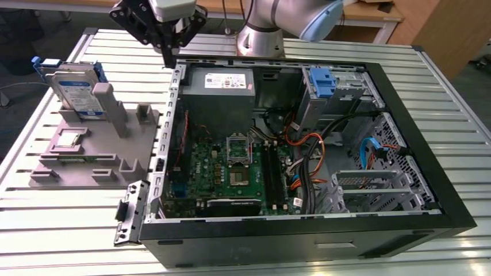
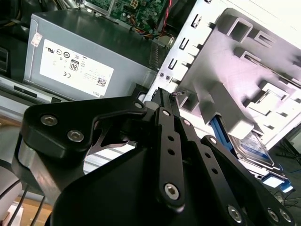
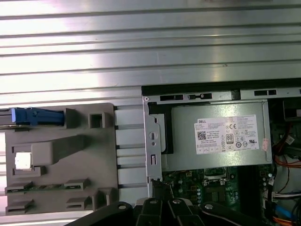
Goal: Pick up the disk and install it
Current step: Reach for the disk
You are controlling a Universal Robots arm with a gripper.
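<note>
1. Nearest, the black case [image 1: 307, 244] is lying open on the desk [image 1: 69, 230], with its front wall running along the desk's near edge.
2. Inside it, the green motherboard [image 1: 230, 167] is lying flat toward the exterior view's left. A metal cage [image 1: 368, 187] is sitting toward the right, and orange cables [image 1: 307, 149] are trailing between them.
3. Beyond the board, the grey power supply [image 1: 218, 86] is sitting in the case's far corner on the exterior view's left, its white label facing up.
4. A blue bracket [image 1: 323, 83] is standing in the far bay of the case, toward the exterior view's right.
5. Just beside the case, on the exterior view's left, a grey fixture [image 1: 84, 155] is resting on the desk.
6. The disk [image 1: 77, 92] is standing upright on edge in the fixture's far slot, near the desk's far corner on the exterior view's left. Its blue rails are showing round its edges, and nothing is touching it.
7. The gripper [image 1: 170, 57] is hanging over the case's far rim, between the disk and the power supply. In the second wrist view the gripper [image 2: 162, 94] is clenched on nothing, its fingers meeting at the tips.
8. Farthest, the arm [image 1: 265, 29] is rising at the desk's far edge.
</note>
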